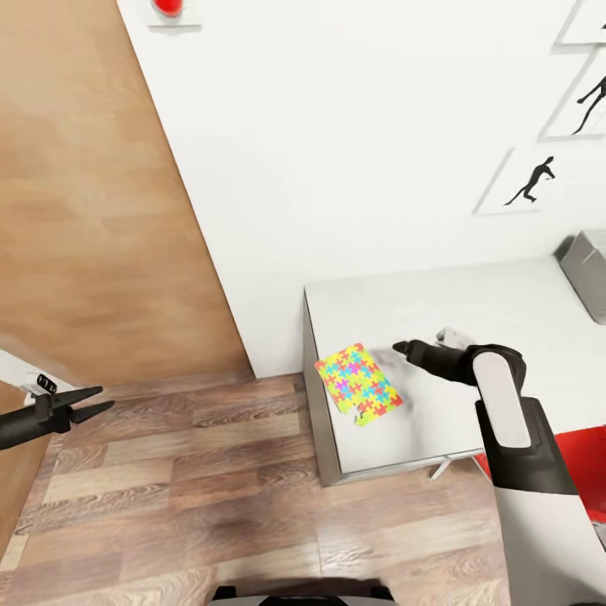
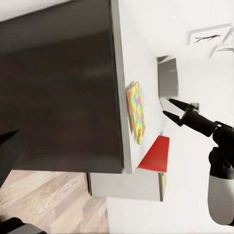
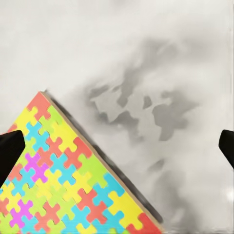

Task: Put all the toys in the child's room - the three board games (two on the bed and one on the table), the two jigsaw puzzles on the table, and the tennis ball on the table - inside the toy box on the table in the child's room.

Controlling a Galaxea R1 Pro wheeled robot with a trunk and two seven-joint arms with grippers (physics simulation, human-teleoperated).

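One jigsaw puzzle lies flat near the front left corner of the pale table; its box is covered in a multicolour jigsaw pattern. My right gripper hovers open just right of it and holds nothing. In the right wrist view the jigsaw puzzle fills the lower corner, beside the gripper and partly behind the left dark fingertip. The left wrist view shows the jigsaw puzzle, the open right gripper and the grey toy box behind. The toy box sits at the table's far right. My left gripper is open over the floor, far left.
A red seat stands by the table's front right, under my right arm. The white wall carries black silhouette pictures and, high up, a small shelf with a red object. Wood-plank floor lies in front of the table.
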